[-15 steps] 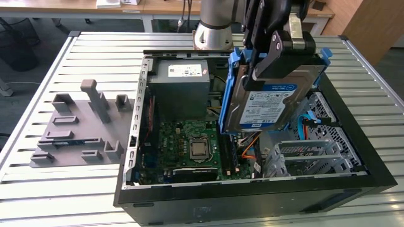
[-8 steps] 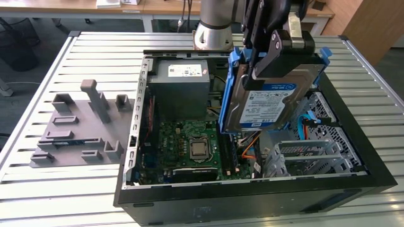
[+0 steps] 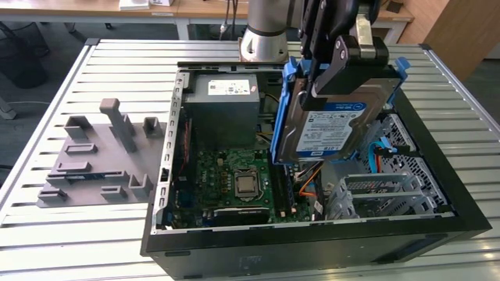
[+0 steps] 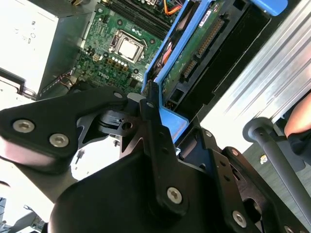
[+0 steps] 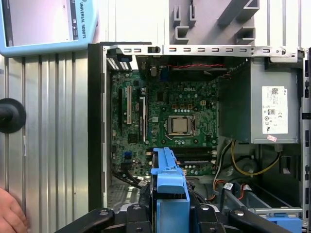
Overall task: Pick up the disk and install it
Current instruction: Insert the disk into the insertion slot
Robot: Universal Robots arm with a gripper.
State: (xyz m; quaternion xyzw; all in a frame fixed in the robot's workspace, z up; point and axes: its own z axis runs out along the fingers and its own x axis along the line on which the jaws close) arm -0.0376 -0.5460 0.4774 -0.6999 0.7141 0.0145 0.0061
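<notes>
I have the gripper [image 3: 348, 67] clamped on the disk [image 3: 324, 126], which hangs on edge above the open computer case [image 3: 312, 240], near its drive cage [image 3: 383, 190]. I judge this carry wants a steady pinch and clearance from the orange cables [image 3: 311, 174] inside the case. The exterior view gives me the label face, the second wrist view the disk's circuit-board underside, and the first wrist view a hand [image 5: 9, 216] outside the case.

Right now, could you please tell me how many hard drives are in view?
1: the disk, held tilted above the open computer case; its drive cage could hide more.
</notes>
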